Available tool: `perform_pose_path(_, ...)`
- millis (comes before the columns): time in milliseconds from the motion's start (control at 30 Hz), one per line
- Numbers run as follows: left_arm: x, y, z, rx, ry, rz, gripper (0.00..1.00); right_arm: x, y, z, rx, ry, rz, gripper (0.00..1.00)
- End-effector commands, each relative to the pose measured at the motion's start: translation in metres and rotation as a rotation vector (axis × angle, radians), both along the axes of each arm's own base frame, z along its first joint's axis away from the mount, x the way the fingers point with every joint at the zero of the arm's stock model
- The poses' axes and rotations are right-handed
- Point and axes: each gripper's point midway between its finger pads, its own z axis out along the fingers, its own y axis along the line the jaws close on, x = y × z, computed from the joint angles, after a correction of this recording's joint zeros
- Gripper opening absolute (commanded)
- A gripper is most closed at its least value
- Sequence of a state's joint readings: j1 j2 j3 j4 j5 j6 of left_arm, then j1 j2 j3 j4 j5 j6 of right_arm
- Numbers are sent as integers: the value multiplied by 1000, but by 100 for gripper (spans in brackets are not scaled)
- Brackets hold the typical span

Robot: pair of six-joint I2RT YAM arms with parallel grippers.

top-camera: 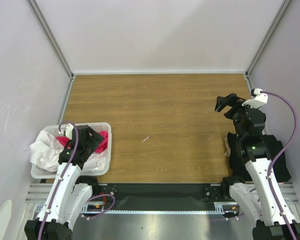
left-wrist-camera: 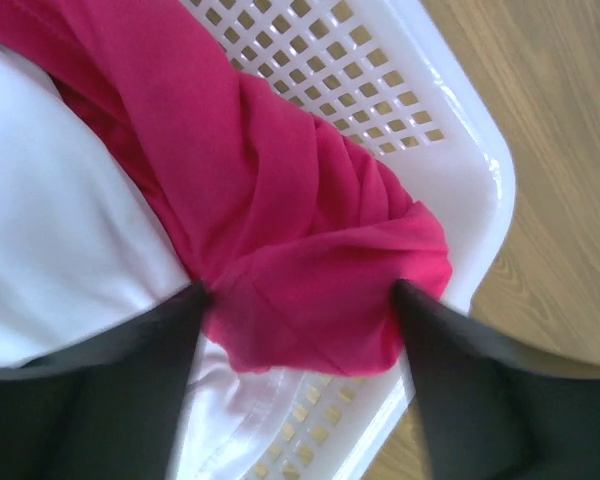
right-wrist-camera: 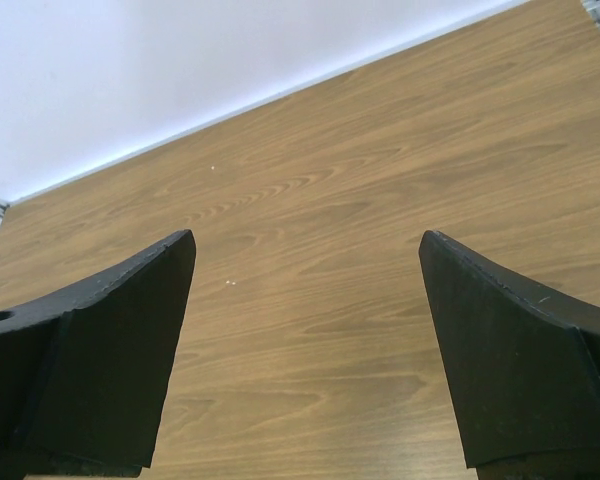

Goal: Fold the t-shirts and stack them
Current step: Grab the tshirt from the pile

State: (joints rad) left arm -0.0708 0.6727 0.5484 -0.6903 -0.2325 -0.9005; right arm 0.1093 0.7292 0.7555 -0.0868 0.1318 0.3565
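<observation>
Top external: wooden table (top-camera: 160, 120), white walls (top-camera: 160, 30).

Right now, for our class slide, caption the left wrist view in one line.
Left gripper, open, straddles a pink shirt fold in the basket, beside a white shirt.

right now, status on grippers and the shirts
Left gripper open, astride a pink t-shirt fold in the basket. Right gripper open above the table. White t-shirt bunched alongside the pink.
</observation>
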Motion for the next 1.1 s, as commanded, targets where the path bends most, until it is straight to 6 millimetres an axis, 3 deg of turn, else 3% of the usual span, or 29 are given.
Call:
perform_pose_path(0,17,0,9,-31,-96,36,73,-3,-5,29,-8,-61,-25,100)
perform_pose_path(67,19,0,15,-23,-114,28,60,-3,-5,28,3,-56,-28,100)
perform_pose_path(100,19,3,18,-8,-118,35,41,-3,-6,29,6,-59,-33,100)
perform_pose_path(167,19,9,31,20,-134,47,21,-2,-6,30,11,-63,-37,100)
perform_pose_path(200,19,15,40,47,-155,65,4,-1,-5,29,16,-62,-33,100)
perform_pose_path(233,20,18,56,74,-180,63,0,0,-4,30,17,-67,-30,100)
perform_pose_path(300,23,23,77,111,-224,62,0,3,-2,32,21,-73,-19,100)
perform_pose_path(333,26,28,100,151,-273,59,0,5,-1,35,22,-80,-15,100)
perform_pose_path(400,30,32,124,212,-323,29,0,9,1,38,20,-86,-4,100)
perform_pose_path(433,34,32,148,225,-388,24,0,12,1,37,19,-82,-4,100)
perform_pose_path(600,48,35,223,311,-587,-2,0,19,3,45,23,-115,1,100)
perform_pose_path(633,50,36,249,320,-659,15,1,20,4,48,28,-130,3,100)
perform_pose_path(700,60,30,271,337,-728,-23,0,25,7,49,30,-135,16,100)
perform_pose_path(733,63,27,296,340,-800,-31,0,25,9,53,27,-142,30,100)
perform_pose_path(800,74,23,313,350,-822,-57,1,28,10,55,21,-138,36,100)
perform_pose_path(833,72,20,340,353,-887,-67,0,29,9,57,12,-141,30,100)
perform_pose_path(900,82,9,361,353,-939,-123,0,30,7,61,3,-148,19,100)
perform_pose_path(933,79,6,390,361,-1021,-130,0,31,6,66,-7,-166,14,100)
perform_pose_path(1000,84,0,410,393,-1066,-163,0,32,6,73,-19,-183,20,100)
perform_pose_path(1033,77,0,436,410,-1128,-161,0,32,7,76,-22,-186,27,100)
perform_pose_path(1067,75,-1,447,425,-1150,-166,0,32,8,81,-27,-194,30,100)
